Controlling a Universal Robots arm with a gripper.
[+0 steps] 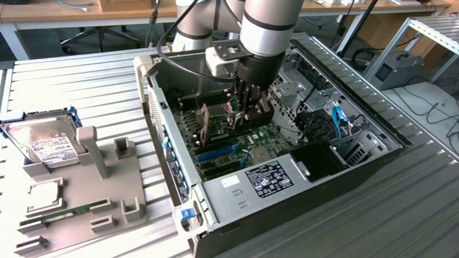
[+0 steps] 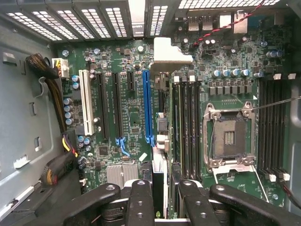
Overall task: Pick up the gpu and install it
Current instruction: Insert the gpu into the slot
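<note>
Inside the open computer case point(image 1: 172, 80), fingers point(image 2: 141, 202) clamped on the gpu point(image 2: 162, 141), held edge-on over the motherboard point(image 2: 131, 108); best kept square to the blue slot point(image 2: 146, 106).

1. Ribbed metal worktop point(image 1: 86, 86) under even, bright light.
2. Wooden desks point(image 1: 64, 11) along the far side, dark floor point(image 1: 43, 40) beneath.
3. Metal shelving frame point(image 1: 430, 32) at the exterior view's right.

Arm point(image 1: 267, 27) reaching straight down, tool point(image 1: 250, 113) vertical, fingers point(image 2: 141, 202) clamped on a card
</note>
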